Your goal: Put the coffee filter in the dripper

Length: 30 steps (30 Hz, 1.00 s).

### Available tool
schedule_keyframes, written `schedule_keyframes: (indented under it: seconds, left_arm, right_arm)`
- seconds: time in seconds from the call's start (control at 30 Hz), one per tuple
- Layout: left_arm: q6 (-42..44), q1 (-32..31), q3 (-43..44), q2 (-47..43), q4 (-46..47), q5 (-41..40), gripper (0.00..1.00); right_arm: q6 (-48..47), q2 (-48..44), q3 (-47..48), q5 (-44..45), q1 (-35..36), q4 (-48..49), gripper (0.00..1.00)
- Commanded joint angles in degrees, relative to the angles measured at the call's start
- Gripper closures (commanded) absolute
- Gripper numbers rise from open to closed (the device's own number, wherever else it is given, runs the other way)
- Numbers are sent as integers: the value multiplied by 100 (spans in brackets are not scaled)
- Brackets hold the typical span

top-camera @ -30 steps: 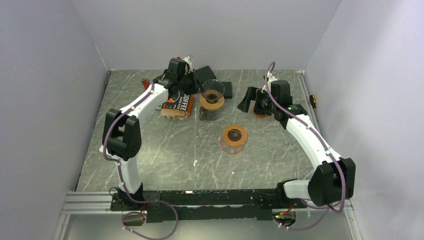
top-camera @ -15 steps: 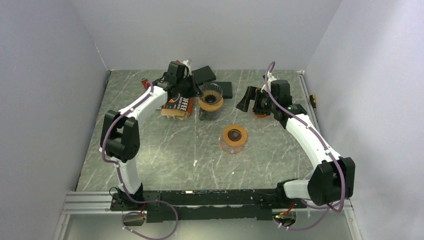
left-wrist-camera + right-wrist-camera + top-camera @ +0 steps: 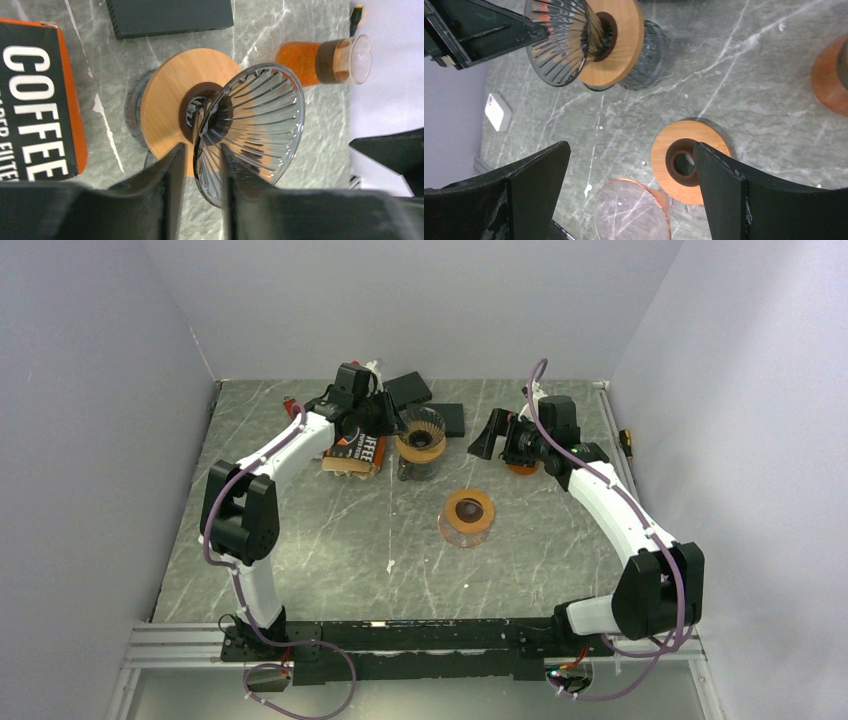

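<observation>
Where the grey marbled worktop (image 3: 330, 540) nears its far edge, at about 12 o'clock, the dripper (image 3: 422, 432) is seen: a ribbed cone of clear glass set in a round wooden collar (image 3: 167, 97) and stood on a dark glass vessel (image 3: 650, 52). Where a loose filter lies cannot be told. The cone's rim is straddled by the left fingers (image 3: 165, 180), which are parted a little, and a sliver of space is shown between one finger and the glass.

At 9 o'clock of the dripper, just beside it, an orange and black coffee filter box (image 3: 355, 448) is laid flat. A black slab (image 3: 170, 17) is placed at 1 o'clock. At 3 o'clock, apart from the dripper, the right fingers (image 3: 529, 195) are spread wide, with nothing held between them. An orange jar (image 3: 320, 56) is seen close by them. A second dripper (image 3: 468, 512) with a wooden ring is found at 5 o'clock.
</observation>
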Motion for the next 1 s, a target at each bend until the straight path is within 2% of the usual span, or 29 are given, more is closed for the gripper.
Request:
schedule_keyframes:
  seconds: [0.0, 0.1, 0.3, 0.47, 0.7, 0.97]
  left_arm:
    - [85, 27, 153, -440, 168, 220, 43]
    - [48, 98, 156, -533, 178, 340, 32]
    - [-119, 345, 19, -619, 426, 899, 28]
    - [-243, 541, -132, -545, 723, 1330, 31]
    - [-76, 613, -14, -148, 601, 1542, 38]
    - [-89, 613, -7, 145, 681, 1651, 44]
  right_arm:
    - [257, 280, 531, -493, -29, 440, 1]
    - [446, 624, 788, -834, -38, 627, 3]
    - [706, 1297, 1368, -1315, -52, 849, 7]
    - [960, 1926, 1804, -1782, -56, 1116, 20]
    - [1274, 2580, 2171, -2063, -56, 1470, 40]
    - [1403, 2962, 2312, -2319, -56, 1754, 48]
